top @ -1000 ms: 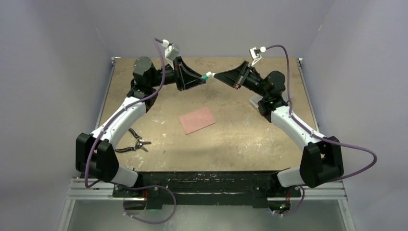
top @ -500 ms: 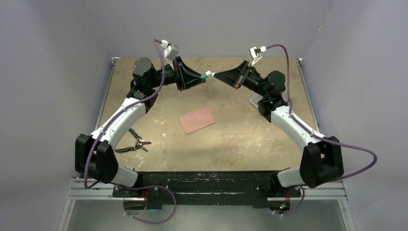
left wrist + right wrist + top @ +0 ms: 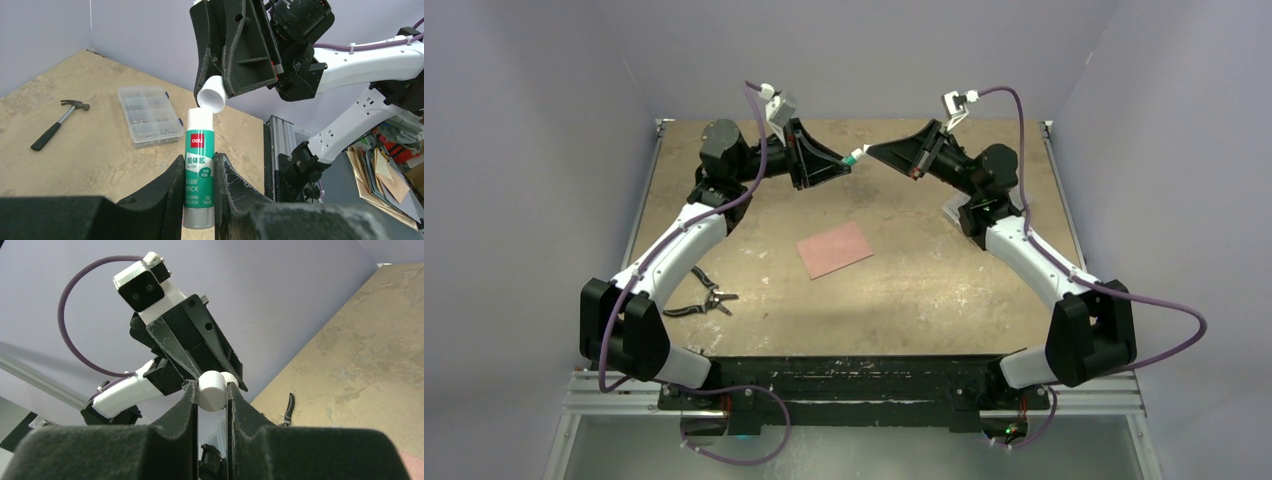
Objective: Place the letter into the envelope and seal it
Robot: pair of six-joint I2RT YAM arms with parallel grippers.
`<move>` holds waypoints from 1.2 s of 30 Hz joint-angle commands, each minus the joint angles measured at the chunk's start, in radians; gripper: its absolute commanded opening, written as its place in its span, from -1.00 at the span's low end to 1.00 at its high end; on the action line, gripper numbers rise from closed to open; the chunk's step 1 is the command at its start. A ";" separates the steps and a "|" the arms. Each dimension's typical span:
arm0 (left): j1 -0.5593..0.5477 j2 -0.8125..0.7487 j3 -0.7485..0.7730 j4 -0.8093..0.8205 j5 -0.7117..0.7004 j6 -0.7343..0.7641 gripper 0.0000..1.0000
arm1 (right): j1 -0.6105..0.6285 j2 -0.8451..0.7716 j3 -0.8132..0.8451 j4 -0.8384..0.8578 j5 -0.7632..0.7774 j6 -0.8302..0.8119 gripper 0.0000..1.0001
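Observation:
My left gripper (image 3: 199,159) is shut on a green and white glue stick (image 3: 199,145) and holds it high over the far middle of the table (image 3: 904,280). My right gripper (image 3: 212,391) faces it tip to tip and is shut on the stick's white cap (image 3: 211,390). In the left wrist view the cap (image 3: 212,94) sits tilted at the stick's white top. From above, both grippers, left (image 3: 852,158) and right (image 3: 870,152), meet there. A salmon-pink paper rectangle (image 3: 834,249) lies flat at the table's middle. No flap shows, so I cannot tell envelope from letter.
Black-handled pliers (image 3: 702,298) lie at the near left. A clear plastic organiser box (image 3: 149,116) and a hammer (image 3: 57,122) lie at the far right, under and behind my right arm. Grey walls close in the table.
My right gripper has lifted slightly with the cap, which now sits tilted at the glue stick's top. The left arm and the pink paper have not moved.

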State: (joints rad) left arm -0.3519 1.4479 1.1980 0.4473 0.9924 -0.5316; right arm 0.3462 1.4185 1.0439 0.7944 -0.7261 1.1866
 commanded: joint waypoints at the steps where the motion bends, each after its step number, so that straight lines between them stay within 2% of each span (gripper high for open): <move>1: -0.009 -0.021 0.018 0.031 0.017 0.002 -1.00 | 0.011 -0.004 0.048 0.002 -0.002 -0.020 -1.00; 9: -0.009 -0.042 0.039 -0.140 -0.106 0.147 -1.00 | 0.011 -0.033 0.076 -0.088 0.044 -0.088 -1.00; 13: -0.009 -0.054 0.042 -0.173 -0.156 0.182 -1.00 | 0.012 -0.053 0.076 -0.152 0.088 -0.132 -1.00; 18: -0.009 -0.057 0.039 -0.154 -0.160 0.174 -1.00 | 0.014 -0.060 0.080 -0.226 0.126 -0.188 -1.00; 36: -0.009 -0.055 0.014 -0.050 -0.083 0.088 -1.00 | 0.042 -0.017 0.090 -0.183 0.122 -0.157 -1.00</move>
State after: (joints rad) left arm -0.3561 1.4300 1.2003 0.3340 0.8742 -0.4187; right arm 0.3801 1.4025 1.0863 0.5690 -0.6182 1.0283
